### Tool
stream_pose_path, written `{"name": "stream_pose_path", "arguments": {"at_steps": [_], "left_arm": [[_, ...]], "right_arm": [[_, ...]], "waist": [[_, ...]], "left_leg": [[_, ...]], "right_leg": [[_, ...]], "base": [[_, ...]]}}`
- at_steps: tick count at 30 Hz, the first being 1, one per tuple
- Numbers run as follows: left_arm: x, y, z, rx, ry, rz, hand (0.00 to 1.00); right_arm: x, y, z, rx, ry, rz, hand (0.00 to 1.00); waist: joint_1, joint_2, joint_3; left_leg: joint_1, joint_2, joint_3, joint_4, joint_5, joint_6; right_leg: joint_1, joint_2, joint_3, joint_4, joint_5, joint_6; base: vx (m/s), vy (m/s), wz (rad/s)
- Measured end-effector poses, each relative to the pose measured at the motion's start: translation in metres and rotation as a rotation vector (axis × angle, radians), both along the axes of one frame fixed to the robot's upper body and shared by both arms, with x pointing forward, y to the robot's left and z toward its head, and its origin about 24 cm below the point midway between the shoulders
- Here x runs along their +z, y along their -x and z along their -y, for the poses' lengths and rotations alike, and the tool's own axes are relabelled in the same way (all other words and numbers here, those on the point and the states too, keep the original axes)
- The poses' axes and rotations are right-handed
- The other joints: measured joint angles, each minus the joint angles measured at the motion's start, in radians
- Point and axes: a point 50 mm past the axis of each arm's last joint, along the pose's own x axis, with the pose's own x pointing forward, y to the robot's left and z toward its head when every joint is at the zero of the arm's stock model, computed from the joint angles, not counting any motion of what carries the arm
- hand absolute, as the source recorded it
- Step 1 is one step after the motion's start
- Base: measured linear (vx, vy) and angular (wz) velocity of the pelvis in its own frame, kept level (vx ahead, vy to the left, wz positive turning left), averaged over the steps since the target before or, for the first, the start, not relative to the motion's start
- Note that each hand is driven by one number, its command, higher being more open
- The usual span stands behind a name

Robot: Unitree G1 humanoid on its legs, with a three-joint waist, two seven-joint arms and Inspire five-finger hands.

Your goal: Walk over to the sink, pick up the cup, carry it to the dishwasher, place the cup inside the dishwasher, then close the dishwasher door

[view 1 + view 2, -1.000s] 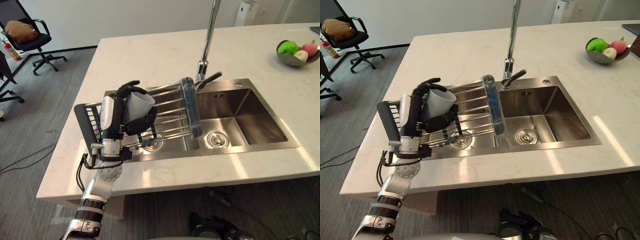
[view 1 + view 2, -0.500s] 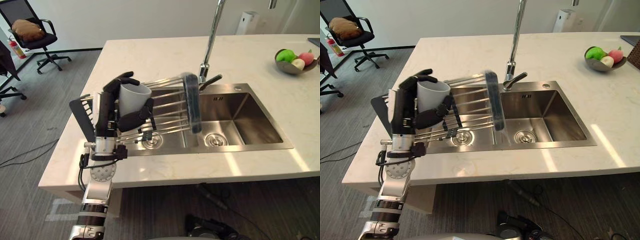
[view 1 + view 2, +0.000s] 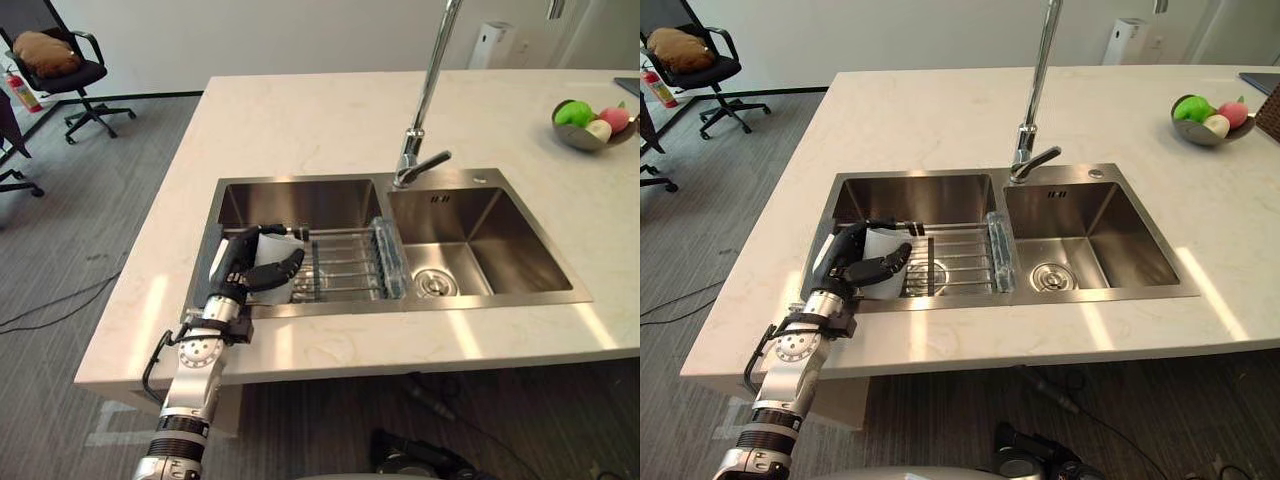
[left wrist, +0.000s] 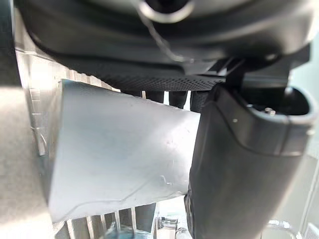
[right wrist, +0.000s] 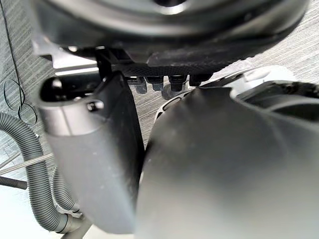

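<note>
Cup [image 3: 283,246]: white, in the left basin of the sink [image 3: 480,300], with the fingers and thumb of the left hand [image 3: 238,278] curled round it. Step in hand: the pick-up. The next move likely calls for a lift clear of the sink's rim. The left wrist view adds the thumb [image 4: 239,169] pressed against the cup's wall.

- I see even, bright room light on the pale surface [image 3: 300,120], with soft glare patches along its near edge.
- The steel sink [image 3: 490,240] shows a soft, dull sheen, brightest on the right basin's floor.
- In the left wrist view my left hand [image 4: 239,164] reads dark against the brightly lit cup [image 4: 114,149].
</note>
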Motion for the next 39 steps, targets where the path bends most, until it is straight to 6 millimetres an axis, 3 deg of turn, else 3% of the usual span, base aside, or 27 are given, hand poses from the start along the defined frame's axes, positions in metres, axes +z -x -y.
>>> {"name": "stream_pose_path", "arguments": {"at_steps": [5,14,16,19,23,31,34,35,37,39], "left_arm": [[-0.004,-0.002,0.004,-0.089,0.218,-0.085,0.0],[-0.003,0.009,0.003,-0.043,0.251,-0.021,0.0],[0.001,0.016,-0.002,0.028,0.239,0.029,0.0],[0.023,0.025,-0.009,0.133,0.201,0.181,0.0],[0.073,0.043,-0.024,0.405,0.135,0.508,0.0],[0.131,0.088,-0.034,0.85,-0.111,0.986,0.0],[0.137,0.103,-0.037,0.952,-0.195,1.077,0.0],[0.135,0.106,-0.038,0.985,-0.215,1.073,0.0],[0.129,0.113,-0.049,1.074,-0.301,1.024,0.0],[0.121,0.121,-0.056,1.14,-0.341,0.926,0.0]], "right_arm": [[0.0,0.0,-0.001,-0.001,-0.004,-0.015,1.0],[0.0,-0.001,0.001,-0.003,-0.001,-0.016,1.0],[0.0,-0.001,0.001,-0.009,0.006,-0.005,1.0],[0.0,0.002,0.003,-0.019,0.023,0.009,1.0],[0.0,0.007,0.005,-0.024,0.041,0.021,1.0],[-0.002,0.016,0.007,0.006,0.07,0.021,1.0],[-0.002,0.02,0.006,0.039,0.075,0.009,1.0],[-0.002,0.021,0.01,0.05,0.081,0.008,1.0],[-0.002,0.021,0.007,0.097,0.079,0.006,1.0],[-0.002,0.022,0.006,0.132,0.079,-0.002,1.0]], "waist": [[0.002,0.002,-0.001],[0.004,0.004,-0.001],[0.006,0.004,0.0],[0.025,0.004,0.0],[0.052,0.004,0.001],[0.105,0.001,-0.001],[0.132,-0.014,-0.015],[0.135,0.018,-0.03],[0.139,0.013,-0.037],[0.146,0.014,-0.04]], "left_leg": [[0.003,0.003,0.004,0.0,-0.007,-0.001],[0.012,0.008,0.022,0.002,-0.015,-0.005],[0.012,0.007,0.021,0.002,-0.015,-0.004],[0.008,0.002,0.013,0.003,-0.014,-0.002],[0.003,-0.01,-0.001,0.002,-0.003,0.009],[-0.01,-0.037,-0.03,-0.001,0.033,0.019],[-0.042,-0.038,-0.04,0.014,0.027,0.037],[-0.067,-0.014,-0.057,0.026,0.018,0.045],[-0.076,-0.012,-0.103,0.03,0.026,0.053],[-0.124,-0.016,-0.185,0.033,0.057,0.041]], "right_leg": [[0.0,0.003,0.003,0.0,0.001,0.001],[0.0,0.008,0.011,0.0,0.001,0.002],[0.0,0.005,0.01,0.0,0.001,0.002],[0.001,0.004,0.005,0.0,0.002,0.003],[0.005,-0.011,0.0,0.0,0.008,0.008],[0.011,-0.045,-0.026,0.0,0.016,0.004],[-0.001,-0.054,-0.042,0.0,0.006,0.006],[-0.005,-0.043,-0.053,0.016,0.015,-0.009],[0.008,-0.046,-0.075,0.058,-0.038,-0.003],[0.041,-0.049,-0.169,0.009,-0.02,-0.001]], "base": [[-0.04,-0.012,-0.02],[-0.01,-0.001,-0.05],[-0.03,-0.01,0.02],[-0.02,-0.008,0.07],[-0.02,-0.001,0.09],[-0.08,-0.017,0.13],[-0.13,-0.044,0.14],[-0.07,-0.059,0.33],[0.01,-0.049,0.54],[-0.02,-0.082,1.09]]}}
